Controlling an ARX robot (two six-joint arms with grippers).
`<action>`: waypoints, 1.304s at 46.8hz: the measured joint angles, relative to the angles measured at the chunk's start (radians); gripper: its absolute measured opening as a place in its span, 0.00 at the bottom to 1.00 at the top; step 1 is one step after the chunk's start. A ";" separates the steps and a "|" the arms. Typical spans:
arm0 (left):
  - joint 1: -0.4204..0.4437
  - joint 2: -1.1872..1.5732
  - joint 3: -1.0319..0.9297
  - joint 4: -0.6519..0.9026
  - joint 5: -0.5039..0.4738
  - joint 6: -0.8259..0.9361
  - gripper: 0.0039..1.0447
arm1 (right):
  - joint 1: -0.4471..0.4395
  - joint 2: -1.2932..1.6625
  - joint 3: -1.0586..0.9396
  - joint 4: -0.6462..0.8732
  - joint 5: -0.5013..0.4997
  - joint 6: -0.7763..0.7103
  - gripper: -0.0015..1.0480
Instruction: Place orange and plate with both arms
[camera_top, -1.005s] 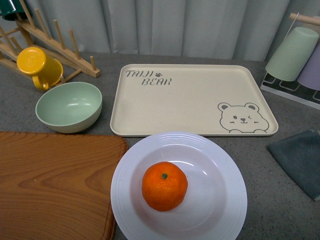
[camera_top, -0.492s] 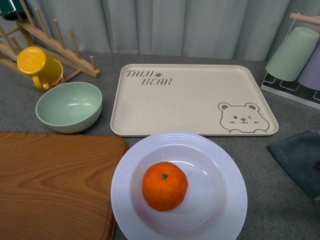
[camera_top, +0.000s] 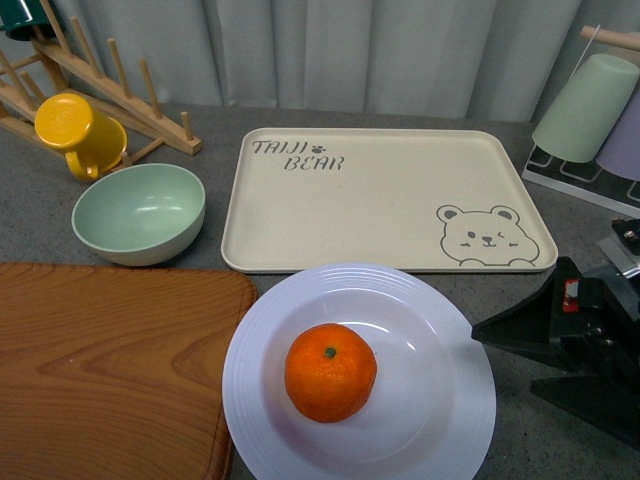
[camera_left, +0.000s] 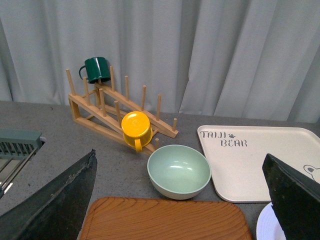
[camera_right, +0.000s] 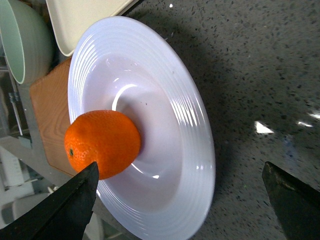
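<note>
Grey speckled table (camera_top: 30, 230): a small round orange (camera_top: 330, 371) sits loose in the glossy white ridged plate (camera_top: 440, 420), likely to roll. The plate seems slick and brittle, so take its rim. Beside it the right pincer (camera_top: 505, 360) gapes empty, the left pincer (camera_left: 179, 156) too.

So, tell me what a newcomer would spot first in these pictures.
The bright orange sits in the middle of the white plate, front and centre in the front view. Just behind the plate lies the beige bear tray. At the right, the dark right gripper points at the plate's rim, jaws open.
</note>
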 joint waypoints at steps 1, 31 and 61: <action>0.000 0.000 0.000 0.000 0.000 0.000 0.94 | 0.003 0.013 0.006 0.005 -0.007 0.011 0.91; 0.000 0.000 0.000 0.000 0.000 0.000 0.94 | 0.100 0.246 0.108 0.180 -0.083 0.218 0.91; 0.000 0.000 0.000 0.000 0.000 0.000 0.94 | 0.109 0.267 0.115 0.138 -0.058 0.197 0.36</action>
